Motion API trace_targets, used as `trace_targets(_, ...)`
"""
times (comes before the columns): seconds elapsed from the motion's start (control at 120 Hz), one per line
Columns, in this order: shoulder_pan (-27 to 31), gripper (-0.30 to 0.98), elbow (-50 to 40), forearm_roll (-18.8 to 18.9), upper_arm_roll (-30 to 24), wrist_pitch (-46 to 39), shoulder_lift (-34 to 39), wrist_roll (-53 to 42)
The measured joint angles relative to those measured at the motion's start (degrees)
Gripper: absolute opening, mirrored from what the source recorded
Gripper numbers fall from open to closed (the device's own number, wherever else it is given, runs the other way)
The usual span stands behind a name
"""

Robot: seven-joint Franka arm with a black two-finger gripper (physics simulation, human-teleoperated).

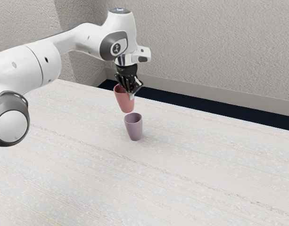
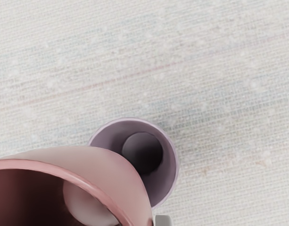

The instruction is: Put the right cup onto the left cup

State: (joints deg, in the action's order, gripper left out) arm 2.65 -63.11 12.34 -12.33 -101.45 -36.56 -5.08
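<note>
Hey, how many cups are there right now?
2. The pink cup is held tilted above the table by my gripper; the purple cup stands upright on the table.

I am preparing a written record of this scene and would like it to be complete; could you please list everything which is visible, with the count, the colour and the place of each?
Purple cup: one, muted purple, upright on the table
Pink cup: one, reddish pink, raised above the table, held at its rim
Table: one, whitish with faint streaks, under the purple cup
Walls: at least two, light grey-beige, behind the table
Skirting: count unclear, beige, along the foot of the walls
Floor: one, very dark blue, beyond the table's edge
Arm: one, white with grey joints, coming from the exterior view's left
Pincer: one, mostly black, at the pink cup's rim
</note>
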Motion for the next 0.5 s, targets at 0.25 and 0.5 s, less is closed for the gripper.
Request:
trace_targets(0.25,0.0,-0.09,-0.5,-0.1,-0.6,-0.3,-0.9,-1.8)
trace_targets(0.5,-0.1,-0.09,-0.9,-0.1,-0.7,-0.7,-1.9,-2.8)
